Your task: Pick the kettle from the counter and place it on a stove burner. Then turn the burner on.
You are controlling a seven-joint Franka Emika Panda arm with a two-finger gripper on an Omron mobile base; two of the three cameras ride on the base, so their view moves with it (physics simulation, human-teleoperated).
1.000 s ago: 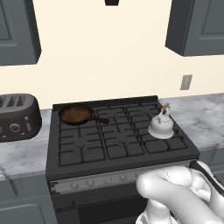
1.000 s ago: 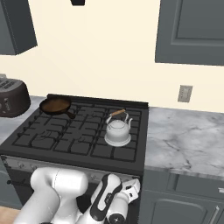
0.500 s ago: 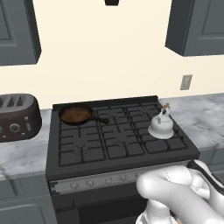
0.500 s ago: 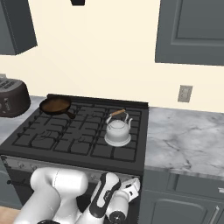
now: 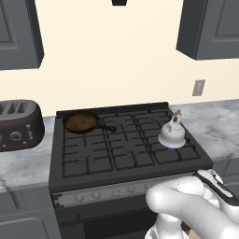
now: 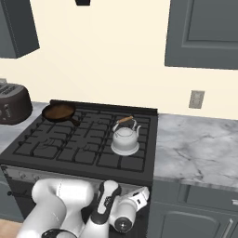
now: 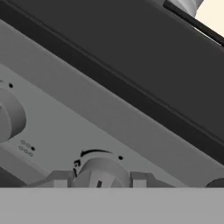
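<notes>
Hand view, end effector (image 7: pixel 99 180) astride knob (image 7: pixel 101 171)

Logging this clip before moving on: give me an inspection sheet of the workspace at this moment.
Surface: black gas range, marble counter on both sides.
Job's things: kettle upright on the front right stove burner; a faint blue glow under it in the left base view.
Clutter: frying pan on the rear left burner; toaster on the left counter.
Grippers: gripper at a knob on the range's front panel, fingers either side of it.
Cables: nothing seen.
Surroundings: wall outlet, grey upper cabinets.
</notes>
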